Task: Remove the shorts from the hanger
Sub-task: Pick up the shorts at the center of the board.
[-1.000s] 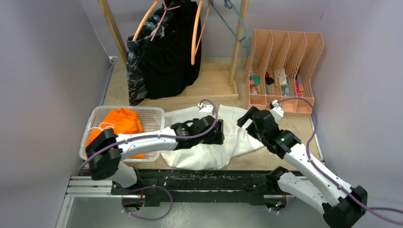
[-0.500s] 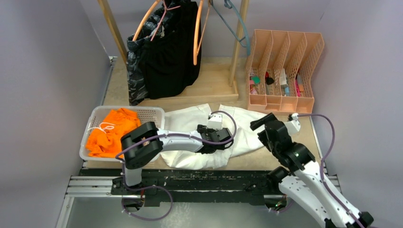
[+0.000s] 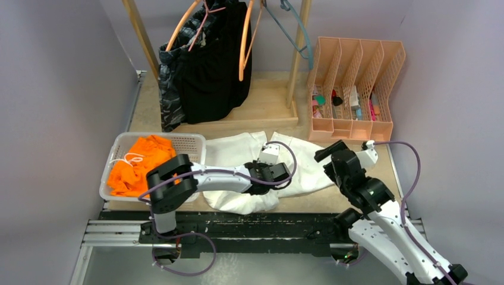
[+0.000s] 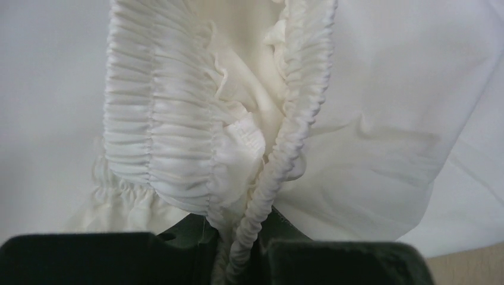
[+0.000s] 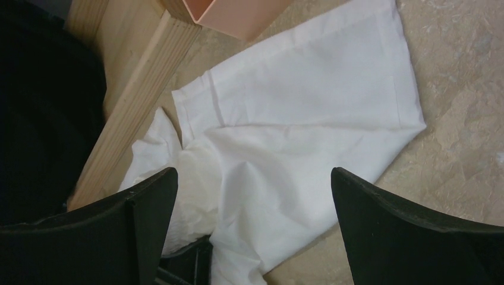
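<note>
GRIP: left gripper point(image 4: 238, 252) clamped on white shorts point(image 3: 238, 151) by the elastic waistband, worktop's near edge; right gripper point(image 5: 252, 178) fingers spread, empty | RISK: thin pinch may slip; trailing legs may snag basket point(image 3: 190, 138) rim | CONTAINERS: basket holds orange shorts point(image 3: 139, 163); file rack point(image 3: 386, 59), far right corner, holds small items | REMAINING: black shorts point(image 3: 217, 65), camo shorts point(image 3: 169, 83) on hangers point(image 3: 245, 41).

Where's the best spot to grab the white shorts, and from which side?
The gathered waistband of the white shorts, from the near side: it bunches into a thick ridge there, legs flat beyond. The left gripper is shut on it.
</note>
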